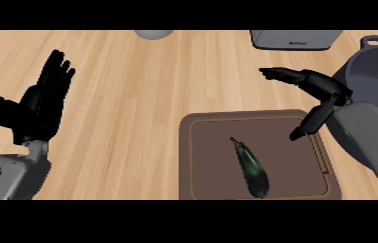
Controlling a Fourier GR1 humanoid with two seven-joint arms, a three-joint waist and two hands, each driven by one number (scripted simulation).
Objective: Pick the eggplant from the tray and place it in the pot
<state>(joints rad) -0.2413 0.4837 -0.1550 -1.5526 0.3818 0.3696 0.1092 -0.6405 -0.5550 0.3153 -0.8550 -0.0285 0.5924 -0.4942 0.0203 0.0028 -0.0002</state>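
1. The counter (pixel 148 112) is pale wood with fine, straight grain running from near to far, its finish matte.
2. A brown tray (pixel 188 157) sits at the lower right; it is rectangular with rounded corners, a raised darker rim and a flatter inner floor edged by a thin light line.
3. The eggplant (pixel 252 171) lies on the tray floor, near its centre, long and slender, very dark purple-green with a faint gloss. Its thin stem end points toward the far-left side and its fatter, rounded end lies near the tray's near rim.
4. The pot (pixel 362 62) shows at the right edge, a dark blue-grey round vessel with a smooth wall, partly hidden behind the right forearm.
5. A grey rounded-rectangular object (pixel 295 39) sits at the far edge, and a small pale grey rounded object (pixel 153 34) shows at the top, cut off.
6. The right hand (pixel 325 89) hovers over the tray's far right corner, its fingers spread apart and holding nothing: some point left, the thumb points down toward the tray's rim. It is apart from the eggplant.
7. The left hand (pixel 44 104) rests at the left edge, fingers straight and upward, holding nothing.
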